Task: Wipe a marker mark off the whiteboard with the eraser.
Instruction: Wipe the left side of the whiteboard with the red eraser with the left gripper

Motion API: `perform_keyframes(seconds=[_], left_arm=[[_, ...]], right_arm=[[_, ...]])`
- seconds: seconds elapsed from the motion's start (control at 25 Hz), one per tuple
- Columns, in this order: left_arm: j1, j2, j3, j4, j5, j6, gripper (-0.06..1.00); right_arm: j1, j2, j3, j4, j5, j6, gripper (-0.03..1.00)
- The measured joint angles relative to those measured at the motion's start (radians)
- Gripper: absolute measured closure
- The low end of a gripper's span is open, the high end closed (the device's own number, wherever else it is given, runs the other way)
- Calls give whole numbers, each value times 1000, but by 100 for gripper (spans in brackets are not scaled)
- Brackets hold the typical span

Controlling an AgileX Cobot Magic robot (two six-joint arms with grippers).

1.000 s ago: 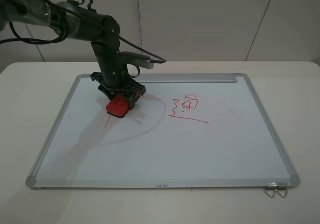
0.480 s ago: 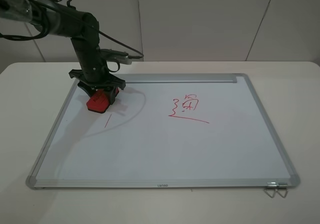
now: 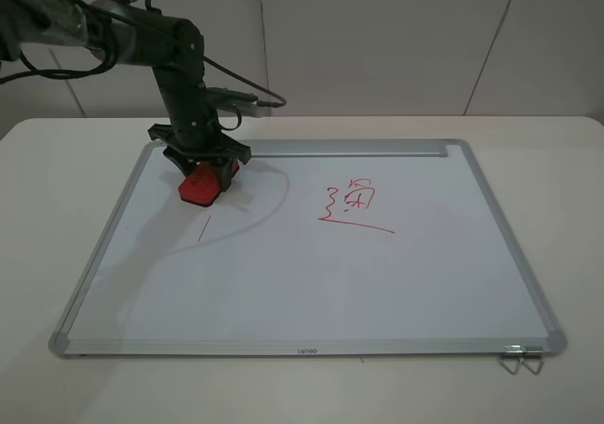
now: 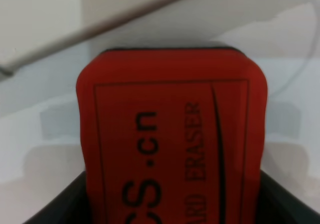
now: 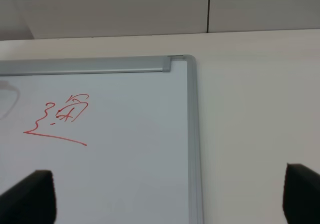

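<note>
Pressing the eraser (image 3: 198, 190) flat on the whiteboard (image 3: 377, 282) — left gripper (image 3: 202, 171) clamped on it, right gripper (image 5: 165, 196) spread wide — sweep toward 6 o'clock across the marker mark (image 3: 203, 228).

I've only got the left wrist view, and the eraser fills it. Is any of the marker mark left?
Observer: Yes, one thin red stroke of the marker mark sits on the whiteboard, just nearer the exterior high camera than the eraser.
Operator: The other scribble?
Observer: The zigzag scribble with its underline is whole, to the eraser's right.
Operator: Right gripper?
Observer: The right gripper faces the board's far right corner, fingers spread, empty.
</note>
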Motion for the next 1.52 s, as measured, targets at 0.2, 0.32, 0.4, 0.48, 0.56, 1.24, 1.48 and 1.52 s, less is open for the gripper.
perform_keyframes(seconds=[0.2, 0.32, 0.4, 0.48, 0.56, 1.24, 1.48, 1.52], left_arm=[[-66, 30, -55, -22, 12, 27, 37], [-107, 35, -67, -59, 9, 53, 37], [-121, 35, -68, -85, 9, 64, 37], [-127, 35, -68, -95, 9, 68, 37], [-126, 35, -68, -97, 10, 67, 37], [-123, -62, 16, 14, 76, -68, 37], [-123, -102, 145, 20, 2, -84, 37], [-123, -113, 165, 20, -17, -86, 37]], right_arm=[[0, 0, 0, 0, 0, 0, 14], [0, 0, 0, 0, 0, 0, 14], [0, 0, 0, 0, 0, 0, 14], [0, 0, 0, 0, 0, 0, 14], [0, 0, 0, 0, 0, 0, 14], [0, 0, 0, 0, 0, 0, 14], [0, 0, 0, 0, 0, 0, 14], [0, 0, 0, 0, 0, 0, 14]])
